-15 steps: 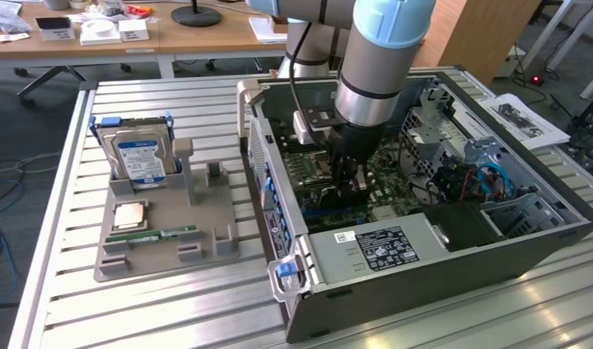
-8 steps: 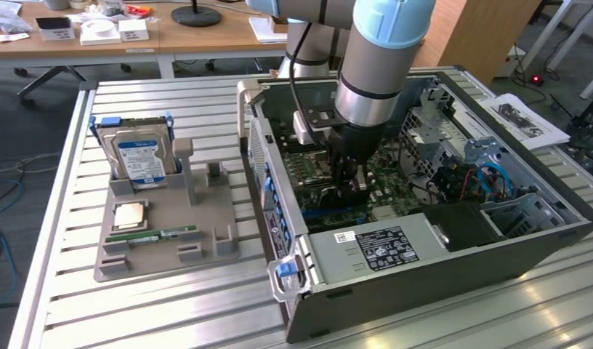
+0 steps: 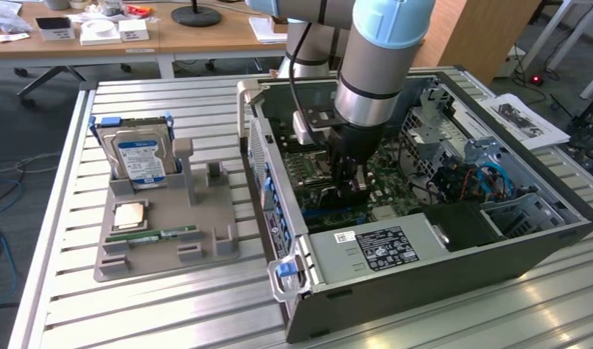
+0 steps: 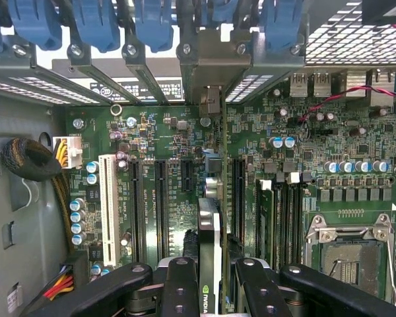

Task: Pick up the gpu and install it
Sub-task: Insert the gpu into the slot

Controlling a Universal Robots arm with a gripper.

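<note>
One end effector [image 4: 210, 281] clamped on one gpu [image 4: 209, 228], above motherboard [image 4: 171, 139].

1. The gpu [image 4: 209, 264] stands on edge, seen edge-on in the wrist view as a thin card with a silver metal bracket end and a green logo on its dark face.
2. It is clamped between the black fingers [image 4: 179, 290], directly above the motherboard [image 4: 185, 132] and in line with its long expansion slots [image 4: 237, 198].
3. In the exterior view it hangs inside the open computer case [image 3: 529, 247].
</note>
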